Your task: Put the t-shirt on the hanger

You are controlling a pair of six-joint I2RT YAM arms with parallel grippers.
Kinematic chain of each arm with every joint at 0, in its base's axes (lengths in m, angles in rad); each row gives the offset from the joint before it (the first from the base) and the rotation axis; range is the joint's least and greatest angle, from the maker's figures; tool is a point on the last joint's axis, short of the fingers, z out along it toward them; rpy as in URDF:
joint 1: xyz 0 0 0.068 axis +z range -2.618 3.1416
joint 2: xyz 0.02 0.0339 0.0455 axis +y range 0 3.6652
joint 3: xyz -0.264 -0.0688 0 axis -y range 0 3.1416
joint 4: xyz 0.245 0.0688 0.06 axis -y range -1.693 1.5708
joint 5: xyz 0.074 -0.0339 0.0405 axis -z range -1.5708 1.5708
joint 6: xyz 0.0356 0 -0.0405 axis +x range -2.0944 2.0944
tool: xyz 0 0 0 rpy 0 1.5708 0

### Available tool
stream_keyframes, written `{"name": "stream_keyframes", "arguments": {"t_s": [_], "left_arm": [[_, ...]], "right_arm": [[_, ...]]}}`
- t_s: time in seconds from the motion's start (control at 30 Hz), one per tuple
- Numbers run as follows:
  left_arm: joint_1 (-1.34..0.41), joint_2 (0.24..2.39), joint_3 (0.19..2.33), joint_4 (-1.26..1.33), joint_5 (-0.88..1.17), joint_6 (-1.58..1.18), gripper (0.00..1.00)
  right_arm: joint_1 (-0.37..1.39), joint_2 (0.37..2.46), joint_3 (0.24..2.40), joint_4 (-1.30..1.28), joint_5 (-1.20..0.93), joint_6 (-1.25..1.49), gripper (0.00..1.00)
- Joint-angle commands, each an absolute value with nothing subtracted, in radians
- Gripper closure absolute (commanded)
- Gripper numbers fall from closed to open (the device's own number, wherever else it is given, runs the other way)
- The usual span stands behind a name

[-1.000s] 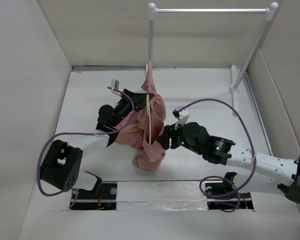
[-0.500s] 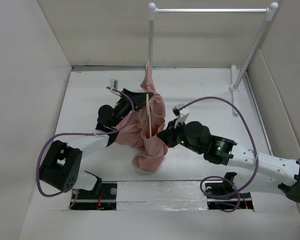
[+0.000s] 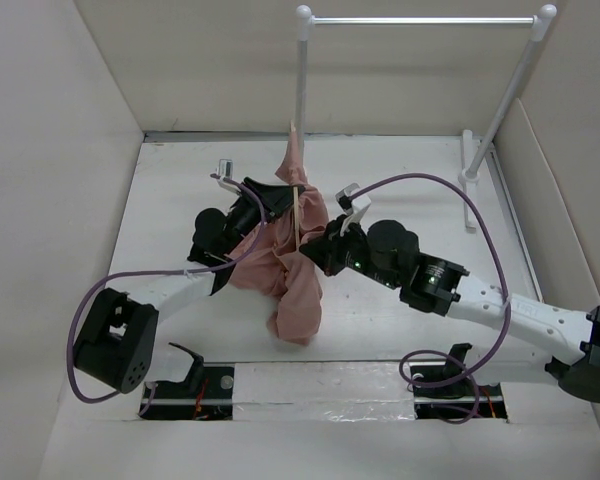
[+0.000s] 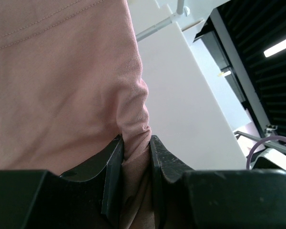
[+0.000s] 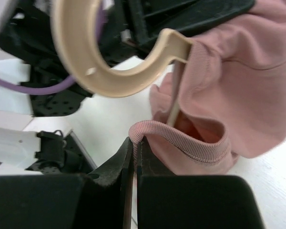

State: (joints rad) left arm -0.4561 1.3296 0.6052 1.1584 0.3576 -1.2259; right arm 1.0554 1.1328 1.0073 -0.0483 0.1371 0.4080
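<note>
**Pink shirt bunched around the hanger, both grippers pinching it**

The t-shirt (image 3: 292,270) is held up in a crumpled bundle over the middle of the table (image 3: 410,180). Its top is drawn to a point toward the far side and its lower end droops toward the near edge. From above, the hanger (image 3: 296,212) shows as a thin tan strip running near-to-far across the upper part of the cloth. In the right wrist view its curved hook stands clear of the fabric beside the ribbed neckband (image 5: 190,145), and a thin stem runs down into the neck opening, where an orange patch shows. Whether the hanger's shoulders sit inside the shirt cannot be told.

The right gripper (image 5: 134,143) reaches in from the right, its fingers pressed together on the ribbed neck edge with almost no gap. The left gripper (image 4: 136,143) sits at the left of the bundle, pinching a fold of pink cloth between narrowly parted fingers.

A purple cable (image 3: 450,195) arcs over the right arm, and another loops beside the left arm's base. At the far edge stands the white rail stand (image 3: 420,20), its left post in line with the shirt's pointed top.
</note>
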Motion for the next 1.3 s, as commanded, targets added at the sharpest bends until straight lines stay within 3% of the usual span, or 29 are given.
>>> {"name": "stream_keyframes", "arguments": {"t_s": [0.0, 0.27, 0.43, 0.63, 1.07, 1.27], "left_arm": [[-0.448, 1.275, 0.676, 1.122, 0.397, -1.167, 1.00], [-0.448, 1.370, 0.618, 1.343, 0.502, -1.394, 1.00], [-0.459, 1.394, 0.609, 1.399, 0.494, -1.442, 1.00], [-0.459, 1.348, 0.604, 1.341, 0.454, -1.398, 1.00], [-0.459, 1.276, 0.612, 1.241, 0.411, -1.413, 1.00], [-0.468, 1.262, 0.584, 1.232, 0.414, -1.424, 1.00]], "right_arm": [[1.048, 1.140, 1.077, -0.096, 0.109, 0.364, 1.00], [1.048, 1.206, 1.054, -0.084, 0.133, 0.367, 0.95], [1.080, 1.209, 1.054, -0.109, 0.187, 0.367, 0.73], [1.089, 1.219, 1.051, -0.137, 0.196, 0.376, 0.57], [1.134, 1.290, 1.054, -0.107, 0.345, 0.382, 0.51], [1.152, 1.328, 1.092, -0.098, 0.448, 0.354, 0.53]]}}
